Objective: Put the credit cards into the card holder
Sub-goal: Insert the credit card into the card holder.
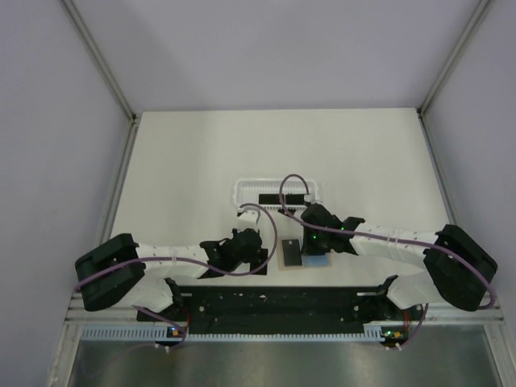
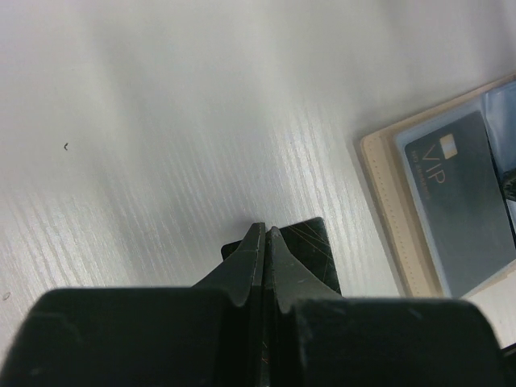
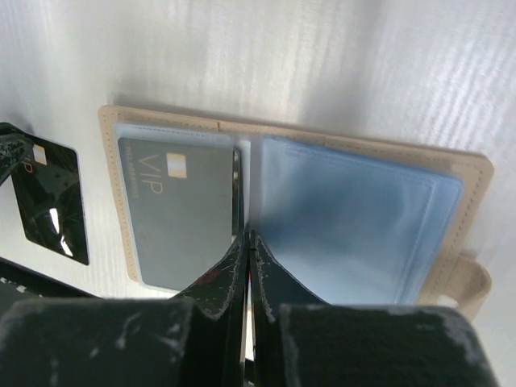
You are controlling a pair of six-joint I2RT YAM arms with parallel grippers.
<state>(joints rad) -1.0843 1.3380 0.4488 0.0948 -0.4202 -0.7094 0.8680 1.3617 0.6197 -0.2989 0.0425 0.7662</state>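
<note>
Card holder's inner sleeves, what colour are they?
Pale translucent blue; the inner sleeves show best in the right wrist view.

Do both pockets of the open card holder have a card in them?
No, the card holder has a VIP card in one pocket, but its other pocket is bare blue plastic.

Your top external view looks steeply down from high behind the near edge of the table [image 1: 185,161], far enough back that the card holder [image 1: 282,262] is only a small patch low in the middle of the frame. Your left wrist camera sits low and close to the tabletop on the holder's left. It looks along the left gripper [image 2: 264,230] and catches only the holder's nearest page. Your right wrist camera looks almost straight down along the right gripper [image 3: 247,235], with the opened holder filling its frame. All three views share the page holding the VIP card [image 3: 173,210].
</note>
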